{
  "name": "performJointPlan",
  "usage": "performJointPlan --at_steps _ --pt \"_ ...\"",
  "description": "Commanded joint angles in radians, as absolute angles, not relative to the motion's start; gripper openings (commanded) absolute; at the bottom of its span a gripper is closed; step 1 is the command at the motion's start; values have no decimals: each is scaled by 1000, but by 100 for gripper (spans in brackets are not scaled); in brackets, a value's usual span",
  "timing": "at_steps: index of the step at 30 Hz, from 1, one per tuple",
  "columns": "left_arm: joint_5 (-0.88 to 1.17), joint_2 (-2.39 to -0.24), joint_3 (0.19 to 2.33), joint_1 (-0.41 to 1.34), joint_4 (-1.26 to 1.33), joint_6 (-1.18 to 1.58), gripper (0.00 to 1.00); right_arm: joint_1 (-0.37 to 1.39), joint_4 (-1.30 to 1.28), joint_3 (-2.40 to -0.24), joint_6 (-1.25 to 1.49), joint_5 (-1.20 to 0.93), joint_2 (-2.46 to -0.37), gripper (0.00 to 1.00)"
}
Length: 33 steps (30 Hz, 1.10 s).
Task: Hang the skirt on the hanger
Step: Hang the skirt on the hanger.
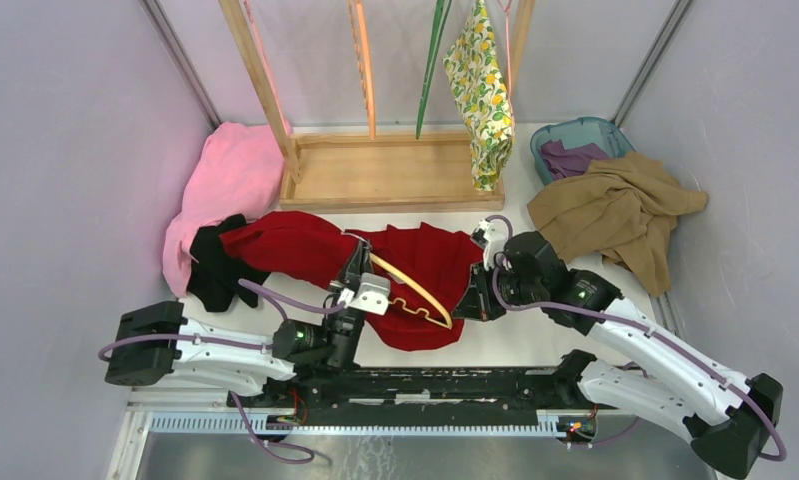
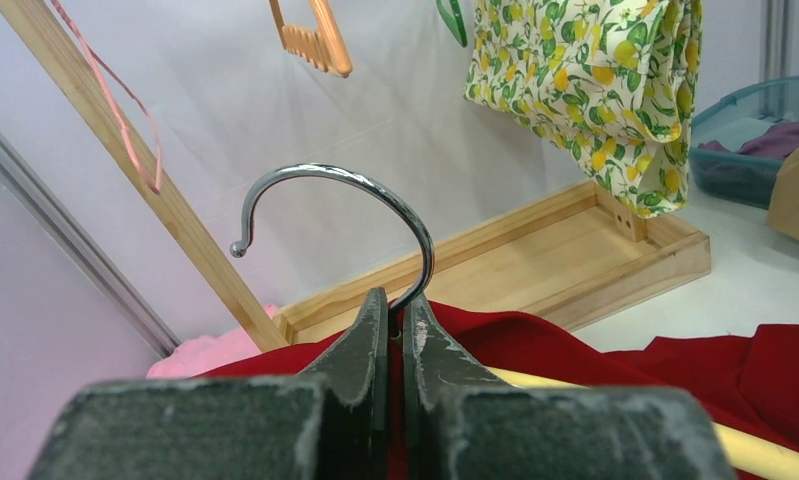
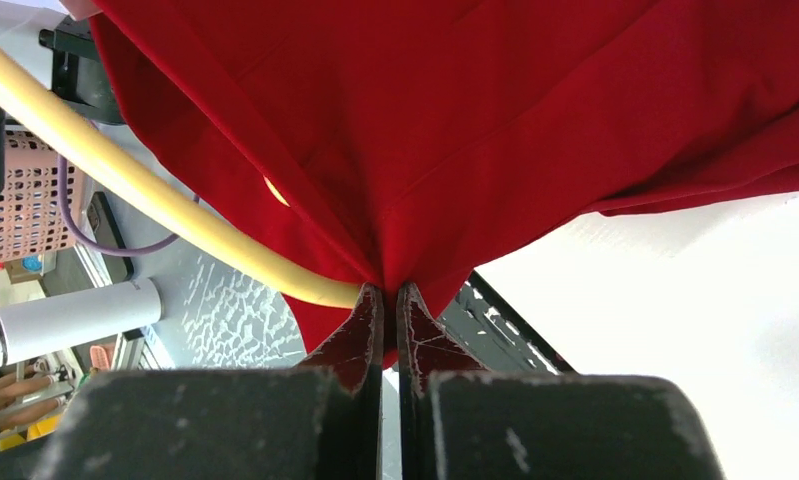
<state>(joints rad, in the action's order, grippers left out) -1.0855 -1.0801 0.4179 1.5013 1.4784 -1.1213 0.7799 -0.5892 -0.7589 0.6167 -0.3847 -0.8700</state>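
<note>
Asking: Where is the skirt?

Answering: The skirt (image 1: pixel 482 95), dark red, hangs limp in front of a wooden rack (image 1: pixel 375 175) at the back of the table, between the two arms. A thin pink hanger (image 2: pixel 125 120) dangles beside the rack's left post.

Asking: And the grippers?

Answering: The right one holds the skirt. The left gripper (image 2: pixel 396 315) is pinched tight on the neck of a metal hook (image 2: pixel 375 185) that belongs to a yellow hanger (image 3: pixel 125 185). The right gripper (image 3: pixel 390 295) is pinched on a fold of the red skirt (image 3: pixel 495 120) that lies against that hanger.

Asking: How would the skirt handle?

Answering: Probably light, thin and floppy, so it would sag and fold wherever nothing supports it. A grip at the top edge, near one upper corner, seems safest. A pinch lower down would likely only bunch the cloth. The pink hanger looks thin and stiff, and is best taken near its hook.
</note>
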Motion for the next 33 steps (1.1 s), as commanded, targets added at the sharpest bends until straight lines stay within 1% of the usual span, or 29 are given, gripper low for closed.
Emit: performJointPlan --at_steps 1,6,12,20,25,27,33 --pt "-1033 -1104 435 1497 1628 -1258 3 771 -662 -831 612 -404 -852 1" --pt "-1035 -1150 433 1498 1634 -1246 3 759 -714 -880 606 -381 -833 1" --pt "-1032 -1223 444 1499 1632 -1187 3 740 -746 -999 597 -357 -871 1" --pt "-1005 -1342 485 1505 1654 -1096 3 737 -681 -1173 609 -390 -1021 1" --pt "-1000 -1347 482 1514 1650 -999 3 740 -627 -1214 586 -401 -1109 1" --pt "-995 -1313 480 1516 1579 -933 3 744 -626 -1209 555 -376 -1126 1" --pt "-923 -1148 493 1516 1125 -570 3 799 -547 -1122 445 -300 -1116 1"
